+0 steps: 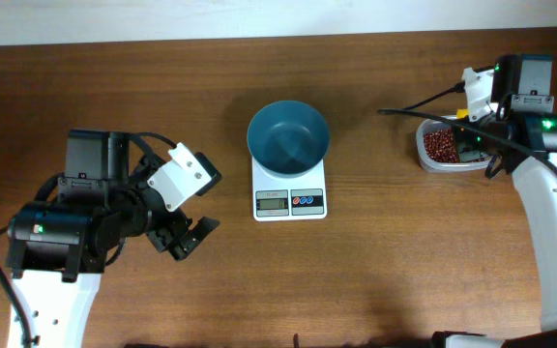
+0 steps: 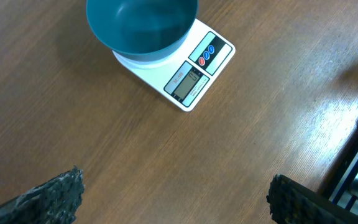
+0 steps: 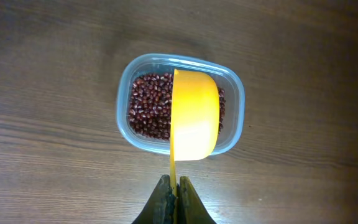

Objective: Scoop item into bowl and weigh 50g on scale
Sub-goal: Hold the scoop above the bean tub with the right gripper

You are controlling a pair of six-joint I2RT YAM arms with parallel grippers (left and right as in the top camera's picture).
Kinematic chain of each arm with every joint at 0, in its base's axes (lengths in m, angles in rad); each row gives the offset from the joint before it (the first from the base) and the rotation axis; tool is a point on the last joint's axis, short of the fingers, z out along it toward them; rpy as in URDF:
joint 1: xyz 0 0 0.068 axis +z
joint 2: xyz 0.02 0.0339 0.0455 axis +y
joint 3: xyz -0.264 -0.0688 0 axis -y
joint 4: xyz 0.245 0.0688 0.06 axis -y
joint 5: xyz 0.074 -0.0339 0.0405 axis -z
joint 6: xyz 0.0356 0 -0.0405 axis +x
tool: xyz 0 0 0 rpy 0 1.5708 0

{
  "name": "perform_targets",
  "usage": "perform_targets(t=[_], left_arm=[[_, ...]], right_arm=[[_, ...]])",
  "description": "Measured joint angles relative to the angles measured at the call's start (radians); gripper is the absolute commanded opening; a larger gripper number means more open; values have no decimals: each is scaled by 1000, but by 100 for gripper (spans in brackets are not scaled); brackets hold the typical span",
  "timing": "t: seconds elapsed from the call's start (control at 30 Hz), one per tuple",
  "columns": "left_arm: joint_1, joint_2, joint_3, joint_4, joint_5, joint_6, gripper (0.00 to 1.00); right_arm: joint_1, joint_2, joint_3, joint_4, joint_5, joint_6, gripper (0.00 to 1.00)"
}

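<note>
Right tool (image 3: pixel 174 186), jaws pressed shut on the thin handle of a yellow scoop (image 3: pixel 194 127), holds the scoop over the clear plastic tub (image 3: pixel 122 106) on my right side of the wooden surface (image 3: pixel 55 62). I carry the scoop turned on its edge, its mouth facing left across the red-brown beans (image 3: pixel 148 106) that lie heaped in the tub. Whether its rim touches them I cannot tell from the wrist camera. Farther out, at the middle of the surface and well apart from the tub, the white scale (image 1: pixel 289 201) carries the teal bowl (image 1: pixel 288 140). The bowl stands upright on the platform and leaves the grey display and the red and blue buttons uncovered; the digits are too small to read. Farthest off, my left tool (image 1: pixel 184 237) hangs above the wood on the left, its jaws spread wide and gripping nothing, with the scale and bowl at the top of its wrist camera's view.
</note>
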Motion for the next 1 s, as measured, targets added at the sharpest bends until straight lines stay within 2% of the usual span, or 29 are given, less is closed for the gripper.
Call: perform_targets(t=[0.4, 1.0], left_arm=[[0, 0, 0, 0, 0, 0, 99], [0, 0, 0, 0, 0, 0, 99]], right_arm=[[0, 9, 0, 4, 95, -37, 4], [-2, 237, 0, 97, 209, -63, 4]])
